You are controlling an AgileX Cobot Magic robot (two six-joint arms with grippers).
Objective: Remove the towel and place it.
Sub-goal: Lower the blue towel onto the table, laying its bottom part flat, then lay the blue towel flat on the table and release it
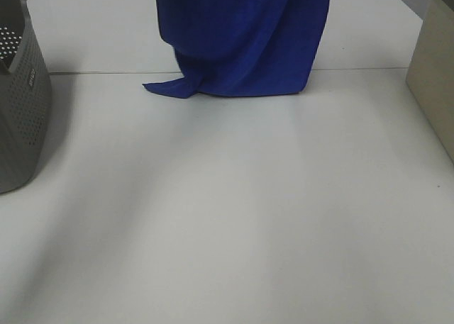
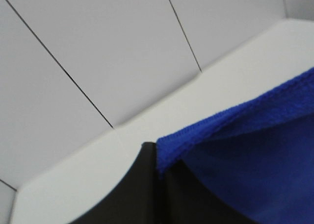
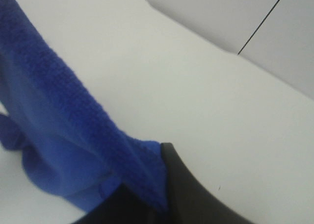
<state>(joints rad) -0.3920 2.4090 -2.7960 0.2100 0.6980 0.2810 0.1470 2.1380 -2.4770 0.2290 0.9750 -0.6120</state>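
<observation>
The royal-blue plush towel (image 1: 245,37) hangs from above the top edge of the exterior high view, and its lower folds touch the white table at the back centre. The grippers themselves are out of that view. In the left wrist view my left gripper (image 2: 157,158) is shut on a hemmed edge of the towel (image 2: 250,150). In the right wrist view my right gripper (image 3: 157,185) is shut on another part of the towel (image 3: 54,116), which drapes away from it. The white tag is not visible.
The grey perforated basket (image 1: 21,104) stands at the left edge of the table. A beige box (image 1: 434,83) stands at the right edge. A seam line crosses the white table (image 1: 234,218) at the back.
</observation>
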